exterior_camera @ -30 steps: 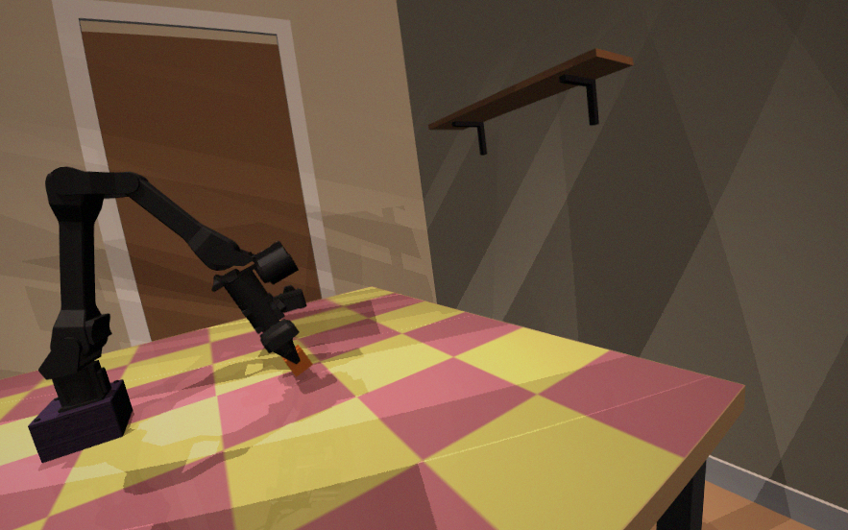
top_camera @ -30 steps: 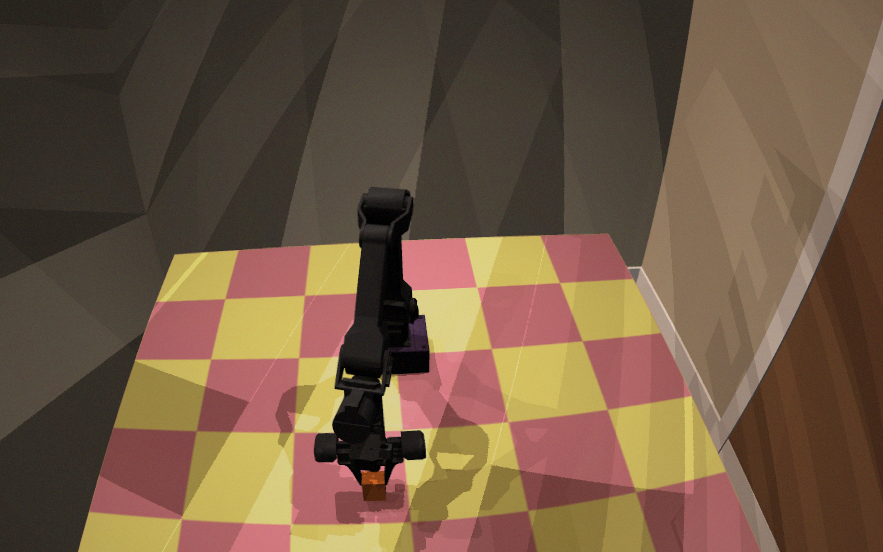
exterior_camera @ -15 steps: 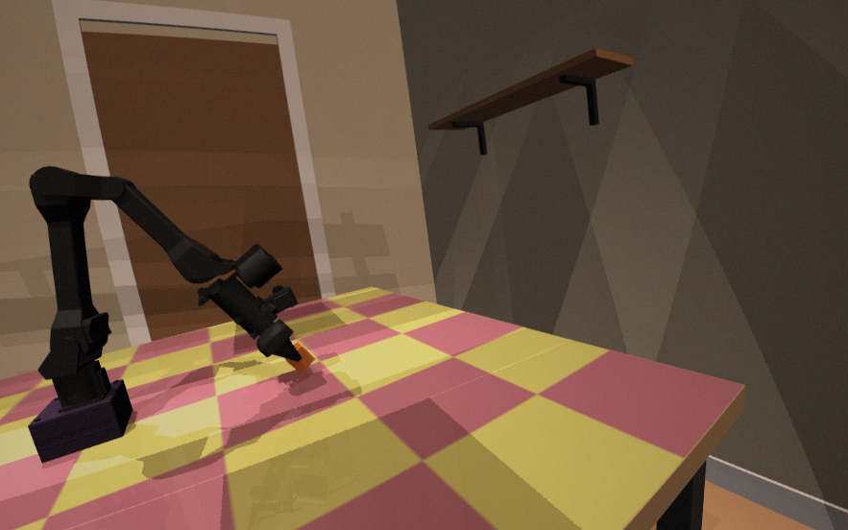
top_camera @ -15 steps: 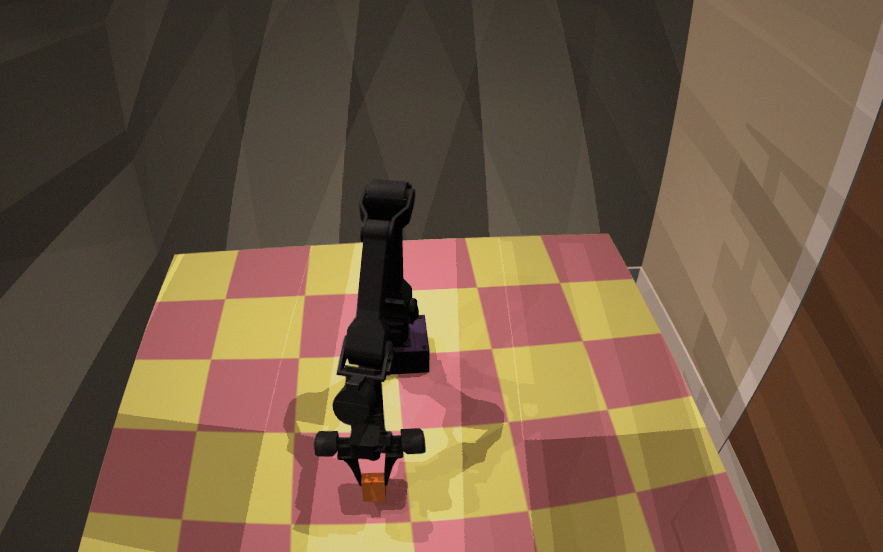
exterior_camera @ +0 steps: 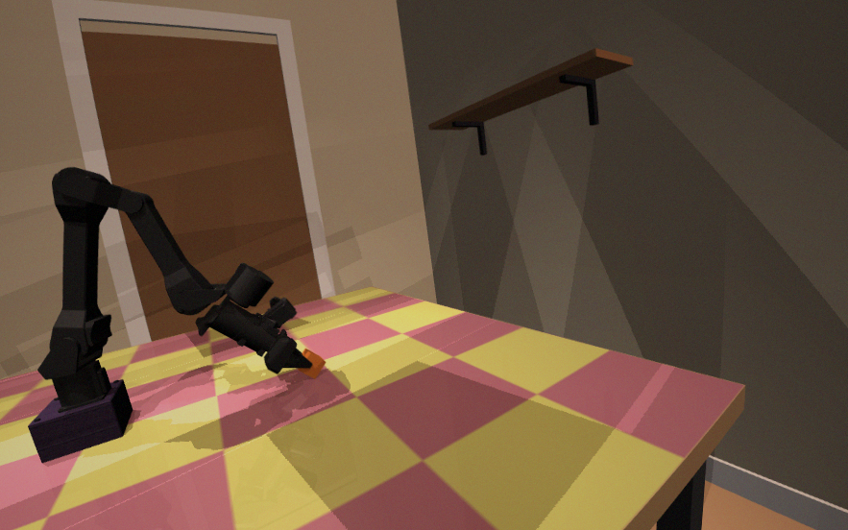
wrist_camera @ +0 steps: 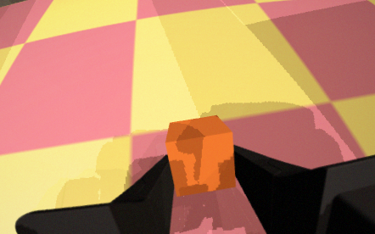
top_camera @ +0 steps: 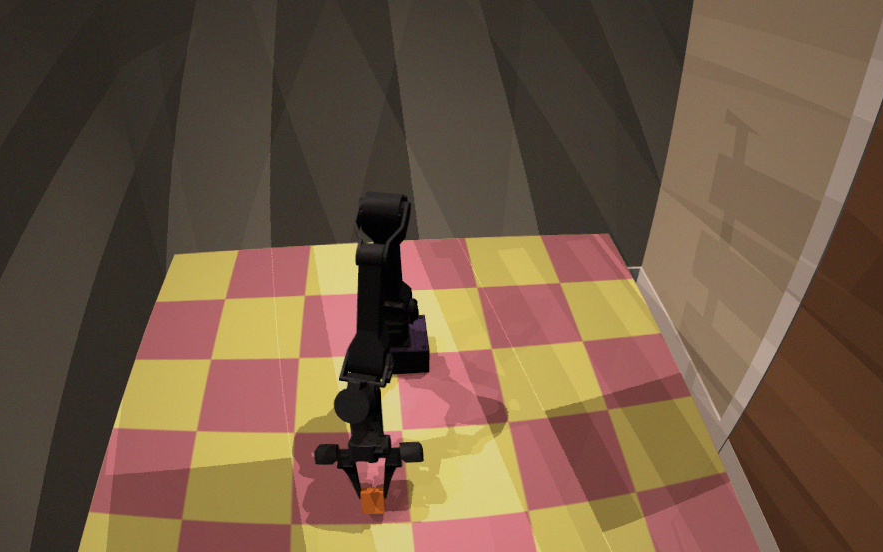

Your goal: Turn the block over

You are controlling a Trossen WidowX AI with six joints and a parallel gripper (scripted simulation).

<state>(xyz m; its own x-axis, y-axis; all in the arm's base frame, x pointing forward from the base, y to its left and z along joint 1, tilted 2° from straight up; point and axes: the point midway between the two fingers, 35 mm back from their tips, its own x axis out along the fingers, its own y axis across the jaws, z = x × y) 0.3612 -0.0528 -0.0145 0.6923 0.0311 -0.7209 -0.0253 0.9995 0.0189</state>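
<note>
A small orange block [top_camera: 372, 501] [exterior_camera: 312, 363] [wrist_camera: 200, 154] sits between my black fingers, low over the checkered table [top_camera: 568, 384] [exterior_camera: 512, 408] [wrist_camera: 64, 76]. My gripper [top_camera: 370, 488] [exterior_camera: 295, 360] [wrist_camera: 199, 155] is shut on the block. The arm reaches forward and the gripper is tilted at a shallow angle to the table top. In the wrist view the block's near face shows darker orange patches of shadow. The block hangs at or just above the surface; I cannot tell whether it touches.
The arm's dark purple base [top_camera: 409, 346] [exterior_camera: 78, 421] stands on the table behind the gripper. A door [exterior_camera: 196, 164] and a wall shelf [exterior_camera: 532, 85] are beyond the table. The table's edge [exterior_camera: 696, 427] runs at the right.
</note>
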